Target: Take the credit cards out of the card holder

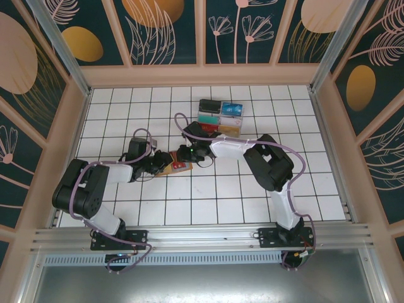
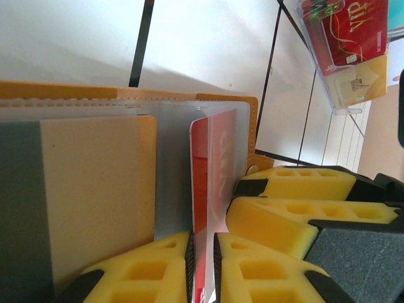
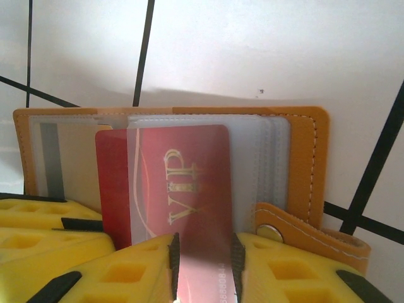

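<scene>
The tan-orange card holder (image 1: 168,167) lies open on the white tiles between both grippers, its leather edge (image 2: 63,89) (image 3: 303,164) framing clear sleeves. A red VIP credit card (image 3: 112,189) (image 2: 199,177) sticks partly out of one sleeve, toward the left gripper. My left gripper (image 2: 202,265) (image 1: 160,163) is closing on the protruding edge of this card. My right gripper (image 3: 203,271) (image 1: 189,154) rests on the holder with its jaws a little apart, and the flat sleeve with the card's face shows between them. Its fingers (image 2: 297,214) sit over the sleeve.
A clear tray (image 1: 219,117) of stacked cards stands a few tiles behind the holder, with a red VIP card (image 2: 347,31) and a gold one in it. The holder's snap tab (image 3: 278,230) lies by my right finger. Wooden walls ring the tiled floor.
</scene>
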